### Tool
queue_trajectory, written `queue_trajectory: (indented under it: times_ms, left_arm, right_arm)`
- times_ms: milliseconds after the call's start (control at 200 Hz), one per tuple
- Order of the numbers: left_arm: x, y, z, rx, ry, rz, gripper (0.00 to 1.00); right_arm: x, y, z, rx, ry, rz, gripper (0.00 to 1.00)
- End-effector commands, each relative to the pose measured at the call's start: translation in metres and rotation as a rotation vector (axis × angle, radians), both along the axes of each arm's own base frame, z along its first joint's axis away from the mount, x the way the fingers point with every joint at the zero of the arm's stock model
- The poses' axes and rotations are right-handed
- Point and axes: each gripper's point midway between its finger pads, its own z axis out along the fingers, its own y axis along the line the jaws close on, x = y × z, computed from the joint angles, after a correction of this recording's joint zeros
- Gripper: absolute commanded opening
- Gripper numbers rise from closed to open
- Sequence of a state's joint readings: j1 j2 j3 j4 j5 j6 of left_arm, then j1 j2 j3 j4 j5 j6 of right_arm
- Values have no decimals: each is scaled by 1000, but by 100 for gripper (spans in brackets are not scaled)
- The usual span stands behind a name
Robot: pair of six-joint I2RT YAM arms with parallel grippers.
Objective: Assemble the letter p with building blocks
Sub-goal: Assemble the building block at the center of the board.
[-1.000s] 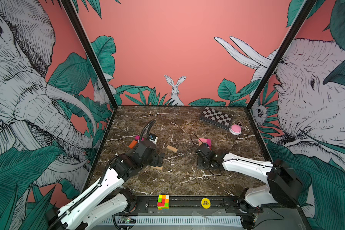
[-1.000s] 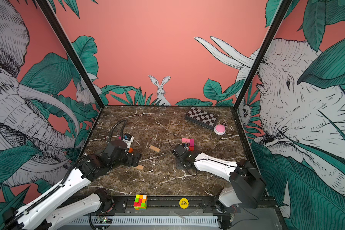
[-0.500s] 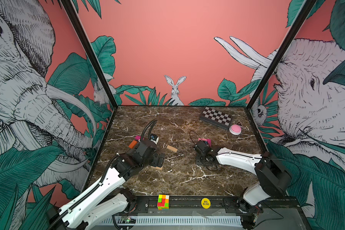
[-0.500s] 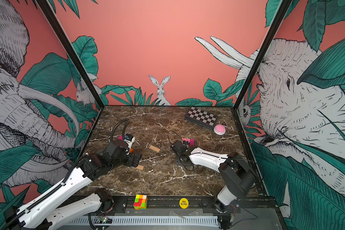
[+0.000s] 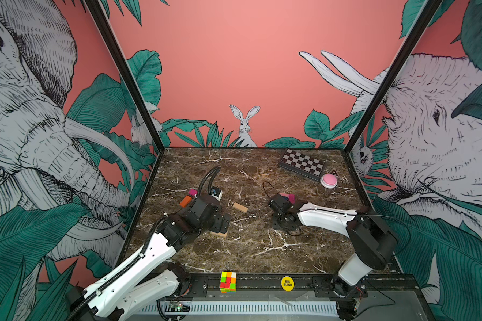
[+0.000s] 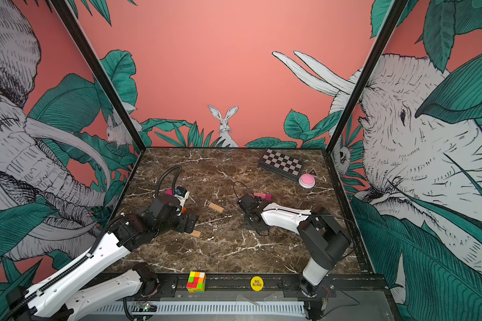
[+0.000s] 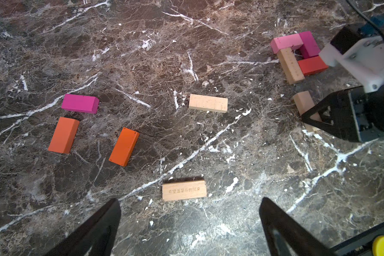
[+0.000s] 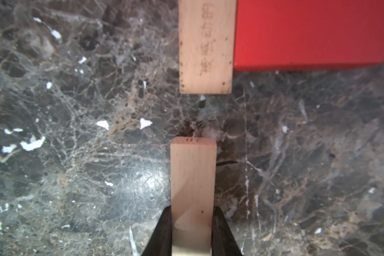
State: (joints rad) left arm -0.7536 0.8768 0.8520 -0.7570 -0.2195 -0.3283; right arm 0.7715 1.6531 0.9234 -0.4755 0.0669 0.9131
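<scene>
The right claw (image 8: 192, 210), closed on a plain tan wooden plank block (image 8: 193, 168), holds it end-on to the engraved tan wooden block (image 8: 205, 46) lying on the dark marble surface (image 8: 75, 133), long axes nearly in line with a gap between, while the left claw (image 7: 190, 200) hangs wide open.

A block (image 8: 193, 188) is held lengthwise between the right fingers (image 8: 162, 235), jutting past their tips. Just ahead, across a small gap of worktop (image 8: 75, 155) and nearly in line, the end of a second block (image 8: 205, 44) is found, with a third block (image 8: 313, 33) touching its side. Ahead of the left fingers (image 7: 98, 228) a lone block (image 7: 184, 190) lies crosswise, with another block (image 7: 208, 103) farther on.
</scene>
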Motion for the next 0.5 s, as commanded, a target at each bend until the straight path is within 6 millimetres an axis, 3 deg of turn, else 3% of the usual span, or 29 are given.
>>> queue_trajectory:
  times_ms: [0, 495]
  left_arm:
    - [4, -2, 14, -25, -29, 0, 99]
    - [5, -2, 13, -27, -27, 2, 99]
  right_arm:
    - [2, -3, -3, -14, 18, -7, 5]
    - [9, -8, -4, -34, 31, -19, 6]
